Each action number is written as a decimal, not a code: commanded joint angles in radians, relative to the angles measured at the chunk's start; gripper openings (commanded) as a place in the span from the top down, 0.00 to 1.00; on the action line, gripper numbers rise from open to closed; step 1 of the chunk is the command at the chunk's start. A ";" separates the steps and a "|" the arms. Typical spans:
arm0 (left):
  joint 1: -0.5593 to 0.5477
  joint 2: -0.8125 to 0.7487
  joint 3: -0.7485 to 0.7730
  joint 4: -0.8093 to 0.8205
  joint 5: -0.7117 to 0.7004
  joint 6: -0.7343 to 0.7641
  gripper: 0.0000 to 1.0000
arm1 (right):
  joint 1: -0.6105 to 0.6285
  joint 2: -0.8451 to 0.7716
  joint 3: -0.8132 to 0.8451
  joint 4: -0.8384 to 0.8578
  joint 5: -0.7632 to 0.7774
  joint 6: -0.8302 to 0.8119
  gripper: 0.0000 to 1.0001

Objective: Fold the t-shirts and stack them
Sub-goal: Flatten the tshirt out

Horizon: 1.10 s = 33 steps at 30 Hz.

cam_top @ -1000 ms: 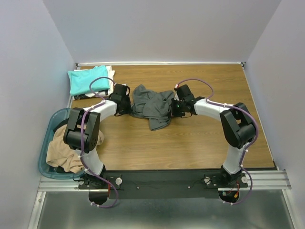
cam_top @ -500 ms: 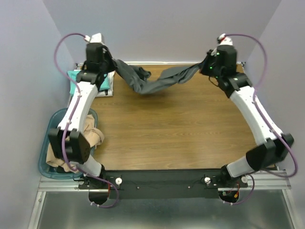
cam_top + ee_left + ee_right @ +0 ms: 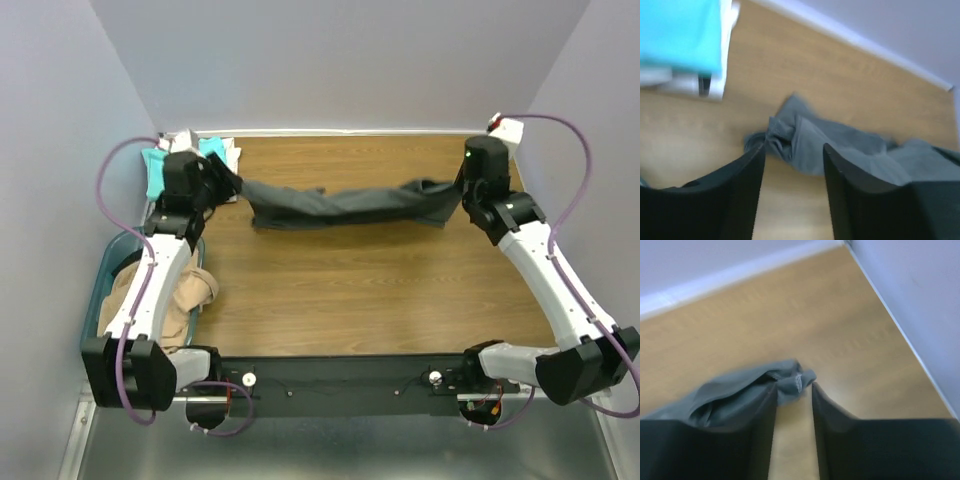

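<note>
Even soft light, wrist views motion-blurred

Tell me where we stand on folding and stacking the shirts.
Done: the teal t-shirt lies folded on the white t-shirt at the far left corner. In hand: the dark grey t-shirt is stretched along the far side of the table, not folded; left tool and right tool stand open at its ends. Left: fold and stack it, then the tan t-shirt in the basket.
</note>
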 commanded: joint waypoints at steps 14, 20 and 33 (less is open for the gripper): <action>-0.057 0.085 -0.259 0.008 0.049 0.043 0.29 | -0.011 0.062 -0.403 0.039 -0.379 0.171 0.19; -0.164 0.271 -0.080 0.077 0.029 0.063 0.29 | -0.012 0.177 -0.443 0.155 -0.400 0.133 0.30; -0.215 0.558 0.161 0.045 0.066 0.109 0.29 | -0.043 0.402 -0.399 0.274 -0.410 0.121 0.46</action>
